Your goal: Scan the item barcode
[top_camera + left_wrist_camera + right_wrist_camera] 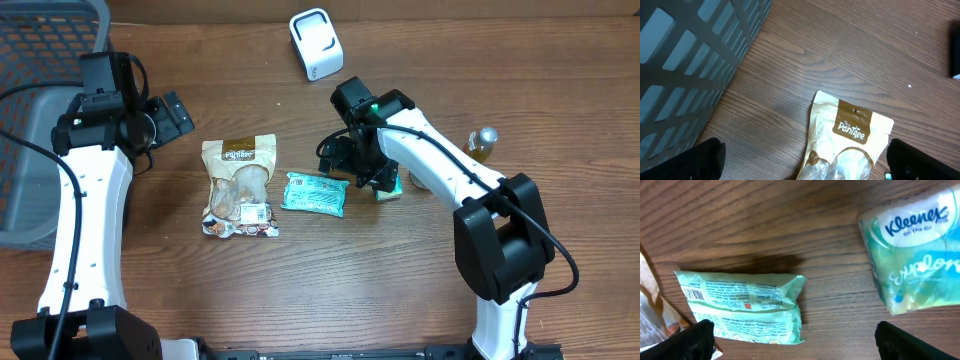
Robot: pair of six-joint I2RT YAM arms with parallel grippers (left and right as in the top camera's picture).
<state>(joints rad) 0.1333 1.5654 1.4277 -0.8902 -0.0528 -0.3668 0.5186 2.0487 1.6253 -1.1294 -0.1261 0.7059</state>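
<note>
Overhead view is showing three items lying flat in a row across the middle of the wooden table: a PanTree snack pouch on the left, a green packet just beside it, and a Kleenex tissue pack on the right, partly hidden under the right gripper. A white scanner is standing at the far edge, well apart from all three, probably parked there so that an item can be carried to its window.

The right gripper is hovering low over the gap between the green packet and the Kleenex tissue pack, its jaws spread wide and gripping nothing. The packet is lying with its barcode face up at its left end, so it looks like the likelier item to be picked, though the pictures are not settling which one is meant.

The left gripper is waiting at the far left, between the grey basket and the pouch, its jaws also wide apart and empty. Its own camera is looking down on the pouch's top edge with the basket alongside, probably a ready place for scanned goods. A small bottle is standing to the right, clear of the work.
</note>
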